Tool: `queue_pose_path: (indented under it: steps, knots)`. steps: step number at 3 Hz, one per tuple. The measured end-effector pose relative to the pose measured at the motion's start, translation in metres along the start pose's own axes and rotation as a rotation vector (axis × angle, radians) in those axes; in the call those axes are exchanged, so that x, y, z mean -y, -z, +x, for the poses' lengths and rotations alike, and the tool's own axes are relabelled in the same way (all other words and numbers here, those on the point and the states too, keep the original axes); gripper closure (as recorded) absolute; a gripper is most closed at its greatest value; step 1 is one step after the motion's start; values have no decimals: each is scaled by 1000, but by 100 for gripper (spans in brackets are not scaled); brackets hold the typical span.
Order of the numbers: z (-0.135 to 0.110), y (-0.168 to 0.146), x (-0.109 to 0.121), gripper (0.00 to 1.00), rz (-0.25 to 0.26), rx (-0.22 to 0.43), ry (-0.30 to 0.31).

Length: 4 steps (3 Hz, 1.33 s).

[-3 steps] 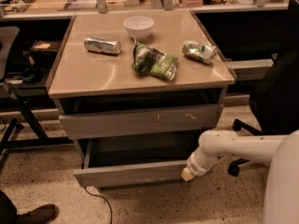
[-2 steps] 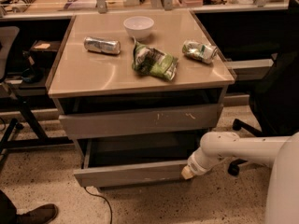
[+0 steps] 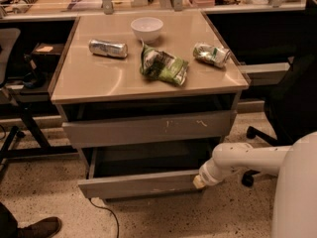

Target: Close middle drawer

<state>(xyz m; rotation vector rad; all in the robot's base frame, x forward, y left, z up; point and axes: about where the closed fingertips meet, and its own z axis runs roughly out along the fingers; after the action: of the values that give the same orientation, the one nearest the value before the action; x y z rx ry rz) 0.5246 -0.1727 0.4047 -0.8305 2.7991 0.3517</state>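
Beige laminate surface (image 3: 99, 78), uppermost. A white robot arm (image 3: 247, 158) reaches in from the right. The middle drawer (image 3: 133, 186) stands pulled out below the scratched drawer front (image 3: 143, 129), its tray bare. On the surface lie a green snack bag (image 3: 163, 66), white bowl (image 3: 146, 29), left can (image 3: 108, 48) and right can (image 3: 211, 54). The claw (image 3: 199, 181) sits against the middle drawer's front at its right end; how far open it is cannot be told.

The arm (image 3: 240, 158) was smooth, glossy white, made of rounded tubular segments with a ringed collar at the wrist. A broad white curved shell (image 3: 297, 192) formed the body. The gripper (image 3: 198, 181), cream-tipped, sat at the right end of the middle drawer (image 3: 138, 185) front.
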Motion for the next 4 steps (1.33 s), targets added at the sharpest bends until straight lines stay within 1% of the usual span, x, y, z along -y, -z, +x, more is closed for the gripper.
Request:
queue_pose_path:
  steps: [1,3,4]
  knots:
    - [-6,-8,13,100,15,19,-23]
    - [-39,-20,41,100,39,79,-48]
    - [-57,-26,49,100,42,99,-40]
